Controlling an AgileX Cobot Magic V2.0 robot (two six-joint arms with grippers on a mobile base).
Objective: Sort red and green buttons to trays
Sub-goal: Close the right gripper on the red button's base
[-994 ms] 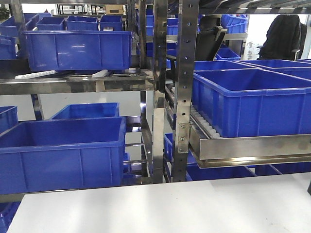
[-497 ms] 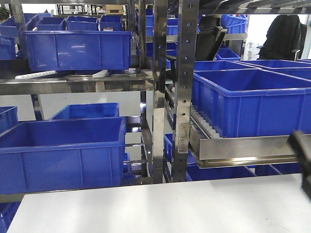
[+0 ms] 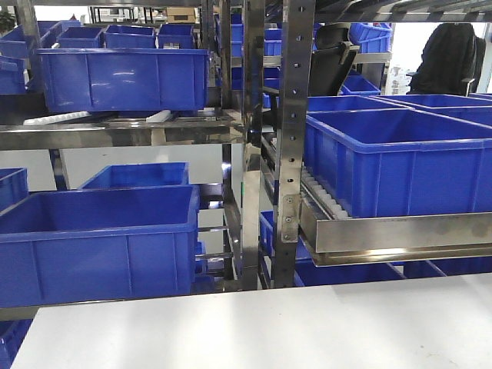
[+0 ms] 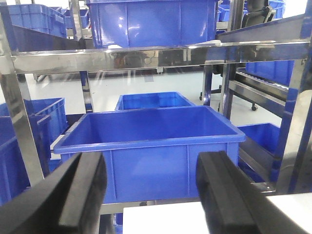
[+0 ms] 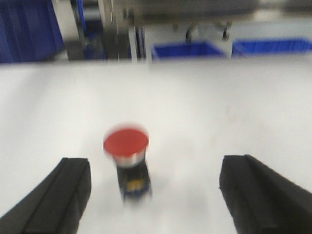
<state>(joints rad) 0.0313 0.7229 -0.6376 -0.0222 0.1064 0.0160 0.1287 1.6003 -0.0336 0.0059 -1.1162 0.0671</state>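
Observation:
A red button (image 5: pixel 126 142) with a silver collar and dark body stands upright on the white table (image 5: pixel 204 112) in the blurred right wrist view. My right gripper (image 5: pixel 153 187) is open, its jaws wide apart, with the button between them, nearer the left finger (image 5: pixel 66 192). My left gripper (image 4: pixel 151 195) is open and empty, raised above the table edge and facing a blue bin (image 4: pixel 151 146). No green button and no tray shows. Neither gripper appears in the front view.
Steel racks (image 3: pixel 288 138) hold several blue bins (image 3: pixel 100 242) behind the white table (image 3: pixel 269 330). More blue bins (image 3: pixel 400 161) sit on a roller shelf at the right. A rack upright (image 4: pixel 22 126) stands left of my left gripper.
A dark blurred arm part showed at the right edge of the front view half a second ago; it is gone now. The rest of that view is unchanged.

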